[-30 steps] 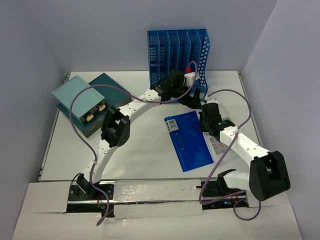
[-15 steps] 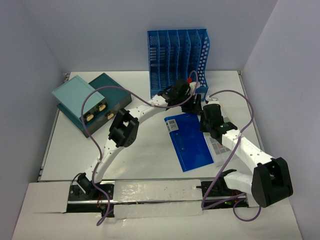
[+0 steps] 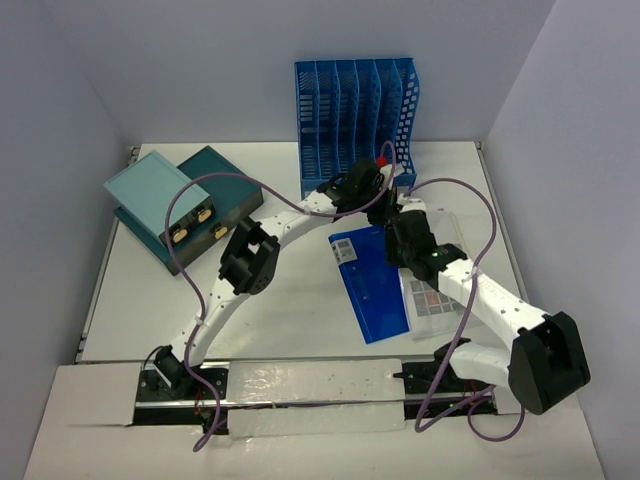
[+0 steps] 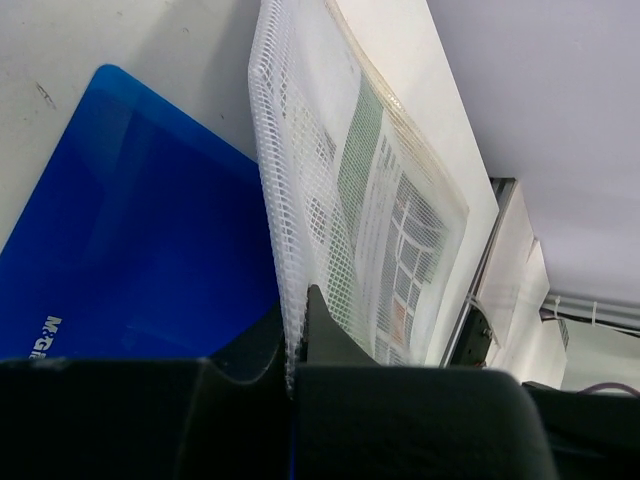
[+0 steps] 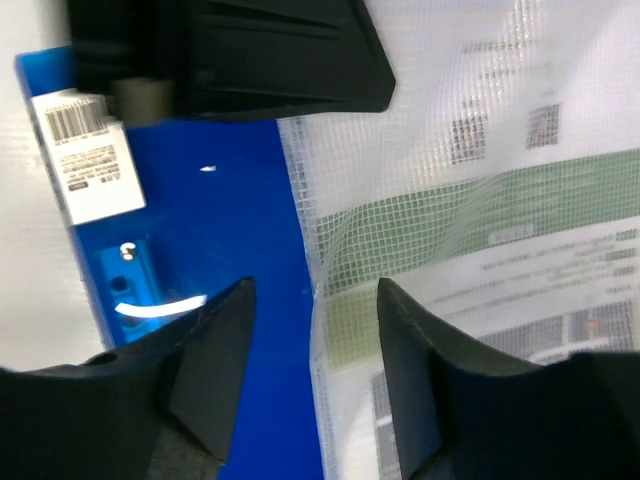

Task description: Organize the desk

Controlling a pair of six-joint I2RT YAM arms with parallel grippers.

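Pouch lift: the left gripper (image 4: 298, 335) is pinching the mesh pouch (image 4: 370, 200) by its edge, jaws pressed together. The right gripper (image 5: 315, 335) is hanging spread over the same edge. Best to be raising it slowly, since the pouch is sagging. A blue folder (image 3: 372, 290) is lying partly beneath it on the desk (image 3: 290, 320), right of centre. The file rack (image 3: 355, 105) is standing just beyond, crowding both arms.

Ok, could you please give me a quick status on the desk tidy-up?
Left gripper shut on mesh pouch, pouch tilted up. Right gripper open, straddling the pouch's edge. Blue folder flat on desk beneath; file rack behind the arms.
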